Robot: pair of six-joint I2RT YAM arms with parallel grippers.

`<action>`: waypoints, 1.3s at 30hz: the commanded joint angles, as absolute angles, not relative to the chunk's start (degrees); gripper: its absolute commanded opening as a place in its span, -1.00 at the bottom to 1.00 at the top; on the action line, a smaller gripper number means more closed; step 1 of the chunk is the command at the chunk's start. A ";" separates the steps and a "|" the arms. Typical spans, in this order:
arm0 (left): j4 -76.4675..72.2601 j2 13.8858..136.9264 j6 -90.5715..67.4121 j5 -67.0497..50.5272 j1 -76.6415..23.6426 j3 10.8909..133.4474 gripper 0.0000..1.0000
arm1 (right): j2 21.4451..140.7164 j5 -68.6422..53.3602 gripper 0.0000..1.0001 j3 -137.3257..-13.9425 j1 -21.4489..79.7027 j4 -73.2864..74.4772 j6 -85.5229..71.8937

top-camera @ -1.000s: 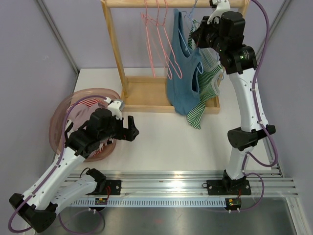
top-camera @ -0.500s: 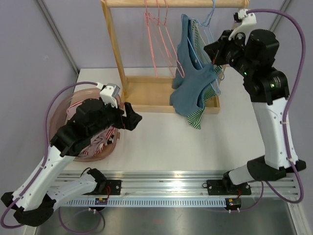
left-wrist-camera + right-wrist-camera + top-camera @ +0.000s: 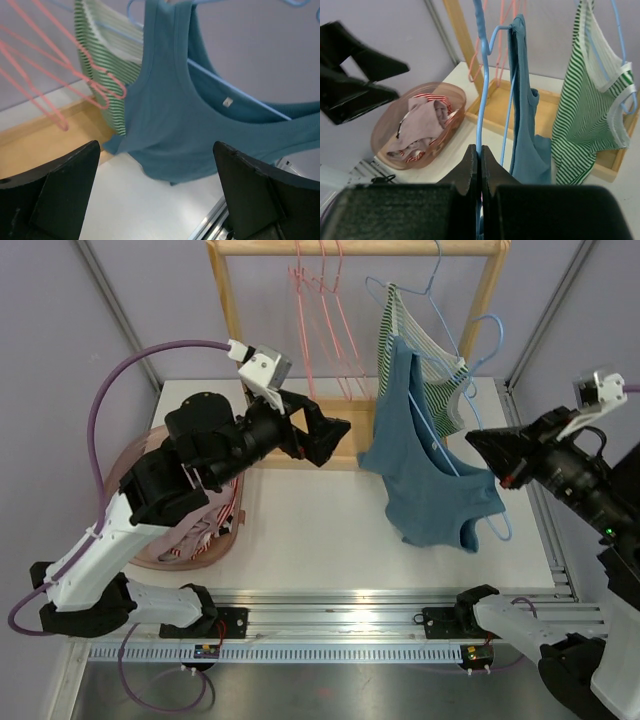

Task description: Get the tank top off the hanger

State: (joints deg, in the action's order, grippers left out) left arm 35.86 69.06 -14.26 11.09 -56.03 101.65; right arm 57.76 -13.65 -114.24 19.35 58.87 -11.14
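Observation:
The blue tank top (image 3: pixel 430 490) hangs on a light blue hanger (image 3: pixel 499 340), off the rack and above the table's right half. My right gripper (image 3: pixel 476 443) is shut on the hanger's wire (image 3: pixel 480 95), with the tank top (image 3: pixel 522 100) draped just beyond the jaws. My left gripper (image 3: pixel 335 440) stands wide open to the left of the top, apart from it. In the left wrist view the tank top (image 3: pixel 175 110) fills the middle beyond the open gripper (image 3: pixel 156 145), and the hanger (image 3: pixel 240 95) shows inside its neckline.
A wooden rack (image 3: pixel 232 320) stands at the back with pink hangers (image 3: pixel 320 330) and a green striped top (image 3: pixel 420 340) on another blue hanger. A pink basket (image 3: pixel 150 560) of clothes sits at the left under my left arm.
My right arm has pulled the hanger with the blue tank top off the rack, forward and to the right. My left arm has risen and swung right toward the top, still open.

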 commanded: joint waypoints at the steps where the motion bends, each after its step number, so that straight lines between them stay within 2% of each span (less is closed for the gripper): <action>1: 29.27 72.06 -6.43 16.87 -60.20 107.48 0.98 | 54.67 -21.17 -1.00 -114.69 19.16 59.68 -13.44; 5: 27.87 76.54 -4.49 18.19 -62.75 110.13 0.98 | 53.44 -27.41 -1.00 -115.75 19.16 60.29 -14.68; 10: 23.30 77.26 -3.69 18.98 -63.98 105.91 0.98 | 52.91 -30.14 -1.00 -116.28 19.25 60.82 -15.20; 12: 22.15 77.78 -3.60 19.16 -64.07 105.38 0.94 | 52.21 -32.07 -1.00 -115.32 19.25 59.77 -15.64; 16: 22.41 79.27 -2.90 20.47 -63.98 106.08 0.74 | 51.68 -34.19 -1.00 -114.87 19.16 58.63 -16.08; 19: 22.94 80.06 -2.37 21.70 -63.98 105.91 0.36 | 51.24 -33.75 -1.00 -114.79 19.16 58.27 -16.00; 20: 23.11 80.24 -2.29 22.23 -63.98 105.82 0.07 | 51.24 -33.40 -1.00 -114.70 19.25 58.36 -15.82; 23: 23.20 80.07 -2.11 23.82 -63.98 104.77 -0.38 | 51.42 -31.82 -1.00 -114.43 19.25 58.80 -15.21; 24: 23.20 79.98 -1.94 25.04 -63.98 104.42 -0.65 | 51.33 -31.64 -1.00 -114.26 19.25 58.80 -15.03; 26: 22.59 79.45 -1.67 27.06 -63.90 103.19 -0.92 | 50.98 -31.90 -1.00 -113.39 19.16 58.45 -15.03; 27: 22.50 79.28 -1.50 29.51 -63.98 102.84 -1.00 | 50.80 -31.99 -1.00 -113.03 19.16 58.36 -14.68; 34: 24.51 74.80 -7.37 46.13 -60.23 98.53 -1.00 | 49.05 -37.15 -1.00 -105.48 19.25 59.68 -9.41; 39: 29.70 67.35 -19.33 41.25 -49.59 92.91 -1.00 | 46.32 -44.55 -1.00 -97.48 19.25 55.38 -8.09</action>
